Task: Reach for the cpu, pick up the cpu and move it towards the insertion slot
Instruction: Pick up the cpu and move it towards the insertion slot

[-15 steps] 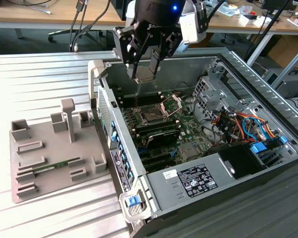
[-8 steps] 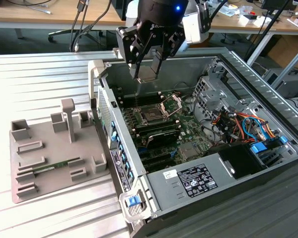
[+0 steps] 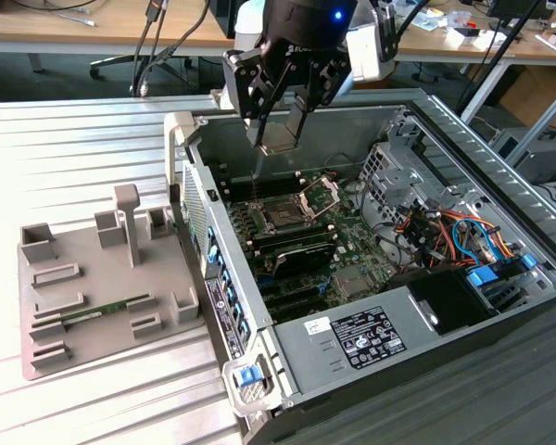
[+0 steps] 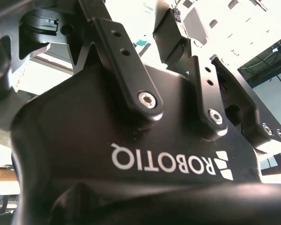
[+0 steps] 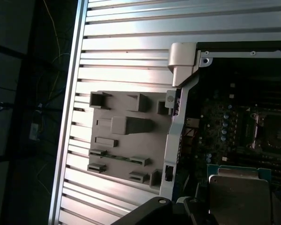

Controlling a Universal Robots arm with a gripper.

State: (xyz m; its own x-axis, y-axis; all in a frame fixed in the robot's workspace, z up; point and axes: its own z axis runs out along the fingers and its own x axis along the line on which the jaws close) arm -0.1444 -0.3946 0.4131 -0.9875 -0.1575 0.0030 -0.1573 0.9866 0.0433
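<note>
The cpu (image 5: 239, 197) is pinched in the claw (image 3: 279, 139) and held aloft, well apart from the insertion slot (image 3: 287, 219). Were it let slip or tilt, the socket contacts could be damaged.

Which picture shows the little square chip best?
The first wrist view: the chip turns its silvery top to the camera. The exterior view shows the chip small, gripped between the fingers above the computer case.

Matt black gripper (image 3: 278, 137), silvery metal cpu (image 5: 239, 199), ribbed metal table (image 3: 74, 158)
</note>
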